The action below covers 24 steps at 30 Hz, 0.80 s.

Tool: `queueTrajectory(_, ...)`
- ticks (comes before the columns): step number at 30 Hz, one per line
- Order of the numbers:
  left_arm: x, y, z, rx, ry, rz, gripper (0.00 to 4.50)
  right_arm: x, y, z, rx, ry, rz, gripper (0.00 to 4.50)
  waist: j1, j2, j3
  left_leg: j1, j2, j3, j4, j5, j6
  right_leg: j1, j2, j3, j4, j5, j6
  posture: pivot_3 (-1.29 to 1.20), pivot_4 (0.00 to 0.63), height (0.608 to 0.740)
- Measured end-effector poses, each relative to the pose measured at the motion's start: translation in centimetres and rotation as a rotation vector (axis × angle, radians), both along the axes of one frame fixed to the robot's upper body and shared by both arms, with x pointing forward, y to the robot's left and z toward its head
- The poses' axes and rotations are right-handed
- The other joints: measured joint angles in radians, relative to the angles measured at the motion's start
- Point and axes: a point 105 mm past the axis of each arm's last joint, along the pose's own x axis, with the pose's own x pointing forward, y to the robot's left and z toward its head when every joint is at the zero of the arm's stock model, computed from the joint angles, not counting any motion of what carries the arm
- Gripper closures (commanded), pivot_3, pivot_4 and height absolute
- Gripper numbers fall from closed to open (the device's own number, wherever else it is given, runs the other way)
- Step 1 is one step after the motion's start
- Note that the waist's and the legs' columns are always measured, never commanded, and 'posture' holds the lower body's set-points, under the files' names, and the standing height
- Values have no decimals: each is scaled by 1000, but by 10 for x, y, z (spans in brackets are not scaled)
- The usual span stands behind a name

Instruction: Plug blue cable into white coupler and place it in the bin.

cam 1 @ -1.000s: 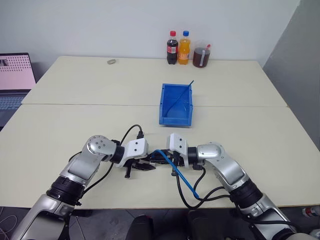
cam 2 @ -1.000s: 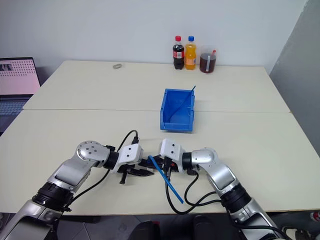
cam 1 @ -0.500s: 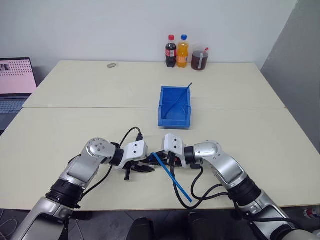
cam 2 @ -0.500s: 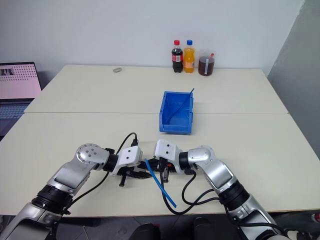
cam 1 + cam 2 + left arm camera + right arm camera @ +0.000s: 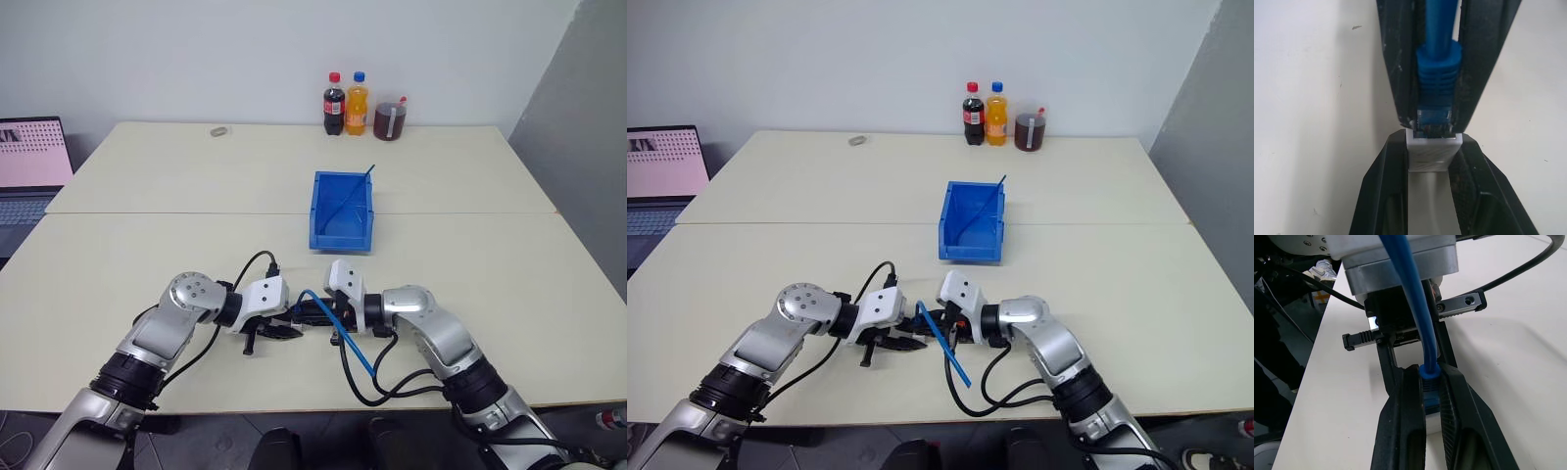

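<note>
While no legible writing is showing, the left gripper (image 5: 1432,161) is clamping the white coupler (image 5: 1433,155) and the right gripper (image 5: 1431,382) is clamping the blue cable (image 5: 1413,308) plug, meeting end-to-end near the tabletop's (image 5: 147,255) front edge.

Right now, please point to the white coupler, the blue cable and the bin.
white coupler (image 5: 1432,153), left wrist view, its end face.
blue cable (image 5: 1436,73), left wrist view, its ribbed boot.
bin (image 5: 341,241), left eye view, its front lip.

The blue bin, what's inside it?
Inside the blue bin a thin dark-blue strand leans from the floor up past the far right corner. The rest of the floor looks bare, though the near wall hides the strip just behind it.
</note>
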Motion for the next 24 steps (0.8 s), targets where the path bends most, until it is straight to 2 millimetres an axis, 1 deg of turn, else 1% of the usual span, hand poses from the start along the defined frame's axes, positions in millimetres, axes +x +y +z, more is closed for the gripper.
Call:
queueTrajectory(16, -1, 1, -3, -5, -4, 18, 3701, 0, 2, -6, 24, -15, 1, 4390, 0, 4, -8, 1, 0, 0, 0, 0, 0, 0, 0, 2, 0, 0, -1, 0, 150, 740)
queueTrajectory(18, -1, 1, -3, -7, -13, 20, 2992, 1, 0, -6, 14, -35, -3, 4390, 0, 4, -8, 1, 0, 0, -1, 0, 0, 0, 0, 2, 0, -1, -1, 0, 150, 740)
queueTrajectory(21, 1, 0, -3, -24, -26, 48, 2281, 1, -1, -3, 19, -59, -5, 4390, 2, 4, -8, 1, 0, 0, 0, 0, 0, 0, 0, 3, 0, 0, -1, 0, 150, 740)
queueTrajectory(24, 1, 2, -3, -43, -22, 79, 1652, 2, -7, 0, 20, -61, -20, 4390, 3, 4, -8, 0, 0, 0, 0, 0, 0, 0, 0, 2, 0, 0, -1, 0, 150, 740)
